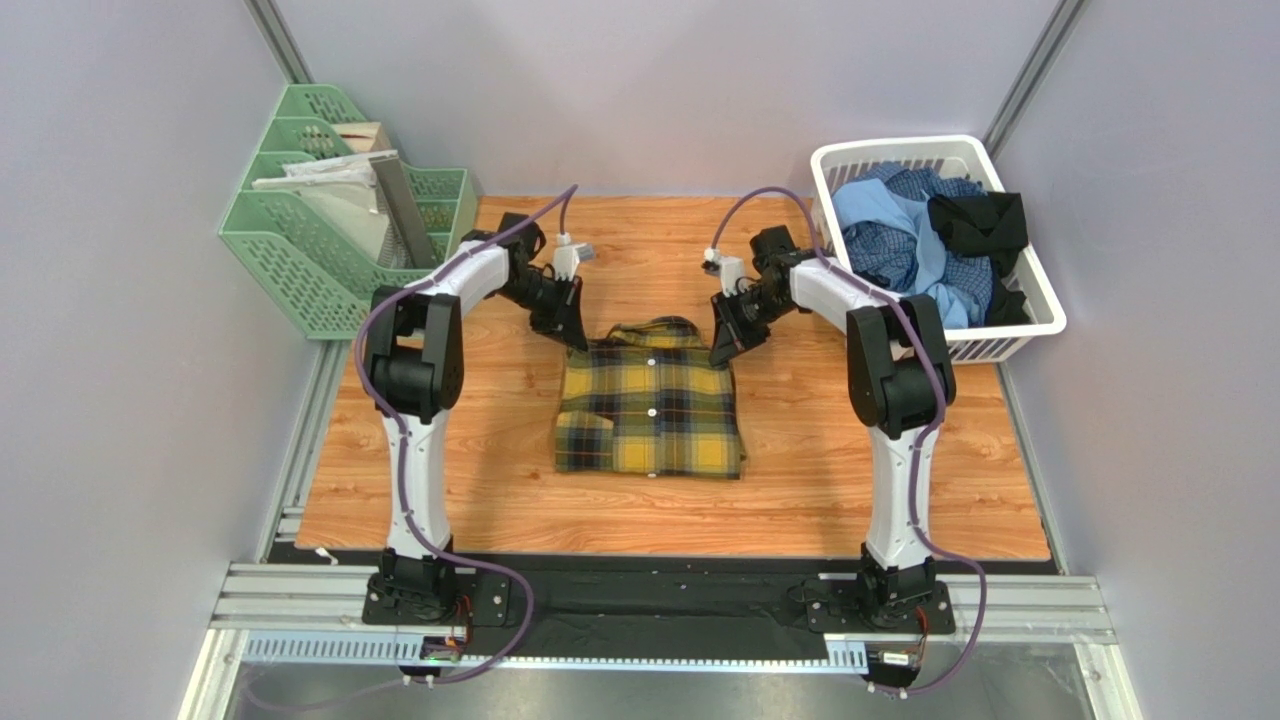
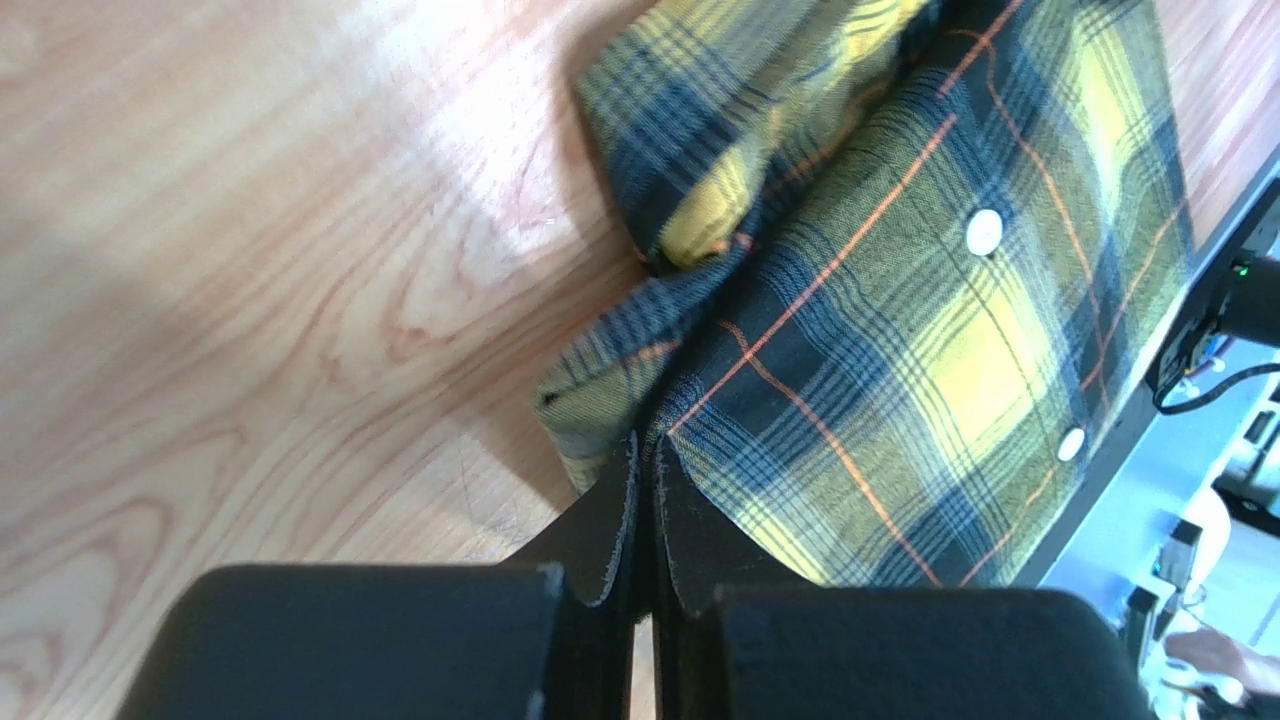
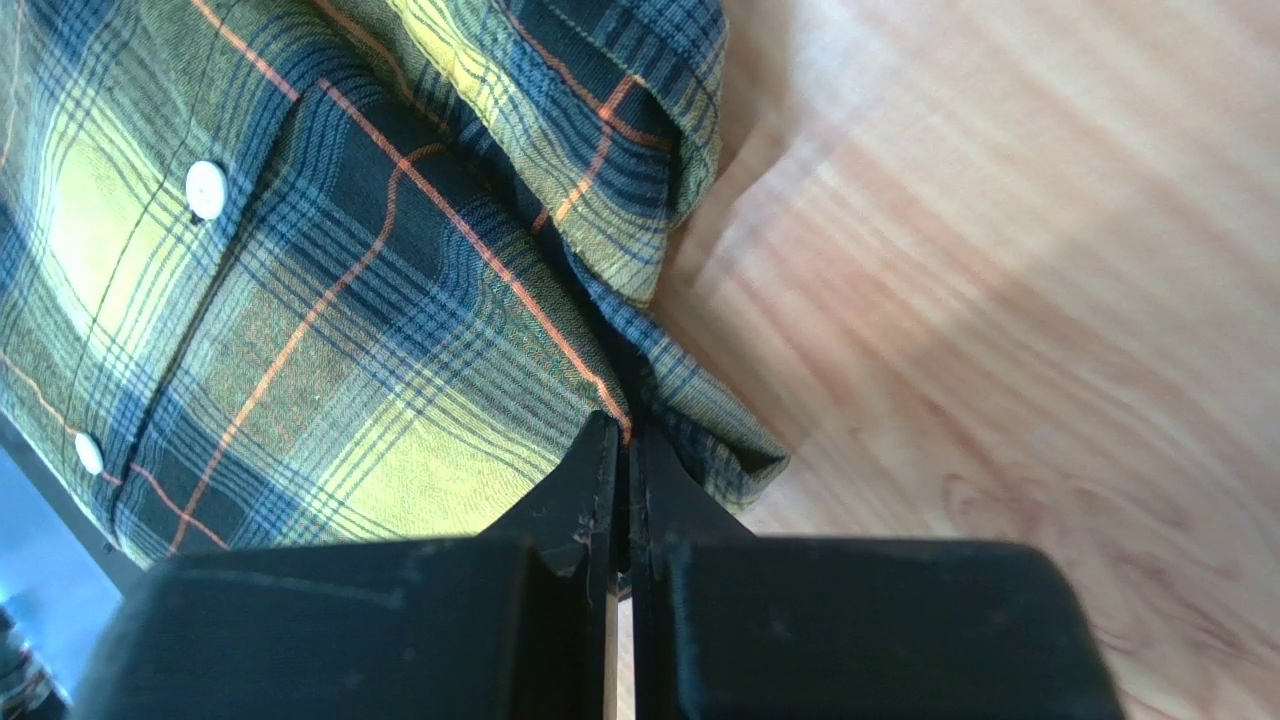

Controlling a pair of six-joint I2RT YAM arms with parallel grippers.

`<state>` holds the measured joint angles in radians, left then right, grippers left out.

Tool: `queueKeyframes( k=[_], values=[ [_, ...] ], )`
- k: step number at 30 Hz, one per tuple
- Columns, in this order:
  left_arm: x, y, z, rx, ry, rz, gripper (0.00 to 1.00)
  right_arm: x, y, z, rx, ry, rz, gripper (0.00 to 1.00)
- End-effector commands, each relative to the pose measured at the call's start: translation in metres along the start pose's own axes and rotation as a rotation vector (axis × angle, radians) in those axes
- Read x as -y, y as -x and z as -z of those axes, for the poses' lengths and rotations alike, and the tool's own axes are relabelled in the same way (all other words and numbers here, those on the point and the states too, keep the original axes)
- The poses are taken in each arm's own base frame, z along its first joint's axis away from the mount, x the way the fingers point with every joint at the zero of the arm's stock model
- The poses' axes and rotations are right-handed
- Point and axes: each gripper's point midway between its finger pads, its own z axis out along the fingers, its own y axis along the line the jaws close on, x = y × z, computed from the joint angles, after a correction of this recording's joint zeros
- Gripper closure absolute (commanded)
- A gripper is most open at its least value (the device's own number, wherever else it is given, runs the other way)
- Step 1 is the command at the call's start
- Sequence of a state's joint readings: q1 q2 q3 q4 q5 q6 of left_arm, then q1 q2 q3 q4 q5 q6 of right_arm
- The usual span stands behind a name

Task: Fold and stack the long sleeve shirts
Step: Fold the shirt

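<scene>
A green rack (image 1: 293, 263) stands left of the plaid shirt (image 1: 649, 413). A white basket (image 1: 899, 147) of blue and black shirts (image 1: 917, 225) stands to its right. The plaid shirt lies folded and nearly square on the table (image 1: 451, 495), collar pointing away from the arm bases. The left gripper (image 2: 643, 450) and right gripper (image 3: 619, 435) each pinch a collar-end corner.

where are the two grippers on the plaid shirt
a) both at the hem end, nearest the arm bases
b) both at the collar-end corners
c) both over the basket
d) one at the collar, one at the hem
b: in the top view the left gripper and right gripper sit at the two far corners of the plaid shirt, either side of the collar. Each wrist view shows its gripper shut on the cloth edge.
</scene>
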<state>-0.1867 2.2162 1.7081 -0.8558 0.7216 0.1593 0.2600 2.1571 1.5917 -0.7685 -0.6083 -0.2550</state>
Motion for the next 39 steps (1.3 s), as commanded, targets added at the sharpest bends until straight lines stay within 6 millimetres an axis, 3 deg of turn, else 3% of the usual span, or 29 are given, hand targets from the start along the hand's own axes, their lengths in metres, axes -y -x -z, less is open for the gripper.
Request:
queueKeyframes(
  k=[1,5,7,10,13,18,22,23,25,26,28,29,30,31,32,33,34,36,38,39],
  values=[
    [-0.008,0.017,0.027,0.051,0.090,-0.021,0.98,0.027,0.013,0.022,0.028,-0.153,-0.008,1.00],
    [0.019,0.020,0.047,0.103,0.051,-0.081,1.00,0.002,0.023,0.041,0.076,-0.103,-0.001,1.00],
    [0.023,0.017,0.050,0.105,0.049,-0.084,1.00,-0.009,0.025,0.055,0.097,-0.093,0.008,1.00],
    [0.022,0.017,0.055,0.110,0.082,-0.097,1.00,-0.008,0.022,0.061,0.094,-0.125,0.029,1.00],
    [0.010,0.018,0.050,0.095,0.119,-0.078,0.97,0.003,0.019,0.056,0.072,-0.160,0.019,1.00],
    [-0.010,0.012,0.032,0.030,0.139,-0.015,0.96,0.018,0.011,0.025,-0.004,-0.173,-0.024,1.00],
    [-0.004,-0.014,0.023,-0.044,0.135,-0.014,0.97,0.016,-0.010,0.008,-0.091,-0.173,-0.008,1.00],
    [-0.003,-0.027,0.019,-0.073,0.132,-0.001,0.98,0.010,-0.025,0.000,-0.130,-0.162,-0.008,1.00],
    [0.009,-0.037,0.020,-0.084,0.125,-0.016,0.98,0.000,-0.035,-0.001,-0.143,-0.147,0.000,1.00],
    [0.012,-0.054,0.017,-0.117,0.114,0.006,0.99,-0.007,-0.041,-0.002,-0.153,-0.138,0.007,1.00],
    [0.023,-0.066,0.022,-0.123,0.097,-0.001,1.00,-0.026,-0.061,-0.001,-0.173,-0.109,0.011,1.00],
    [0.026,-0.085,0.019,-0.157,0.083,0.016,1.00,-0.033,-0.067,0.000,-0.176,-0.101,0.007,1.00],
    [0.028,-0.094,0.020,-0.168,0.074,0.004,1.00,-0.039,-0.087,-0.001,-0.209,-0.085,-0.012,1.00],
    [0.034,-0.096,0.027,-0.154,0.076,-0.023,1.00,-0.056,-0.086,0.007,-0.189,-0.054,0.009,0.94],
    [0.038,-0.109,0.028,-0.172,0.063,-0.023,0.94,-0.063,-0.091,0.011,-0.192,-0.038,0.006,0.88],
    [0.046,-0.109,0.032,-0.154,0.035,-0.050,0.87,-0.072,-0.096,0.017,-0.198,-0.014,0.003,0.82],
    [0.053,-0.108,0.042,-0.122,0.037,-0.120,0.74,-0.081,-0.089,0.029,-0.165,-0.002,0.020,0.71],
    [0.074,-0.092,0.060,-0.030,0.005,-0.256,0.64,-0.096,-0.080,0.045,-0.129,0.046,0.031,0.58],
    [0.086,-0.077,0.070,0.031,-0.004,-0.390,0.52,-0.105,-0.056,0.062,-0.057,0.081,0.060,0.53],
    [0.100,-0.071,0.075,0.067,-0.048,-0.450,0.38,-0.112,-0.046,0.066,-0.029,0.109,0.061,0.53]
  ],
)
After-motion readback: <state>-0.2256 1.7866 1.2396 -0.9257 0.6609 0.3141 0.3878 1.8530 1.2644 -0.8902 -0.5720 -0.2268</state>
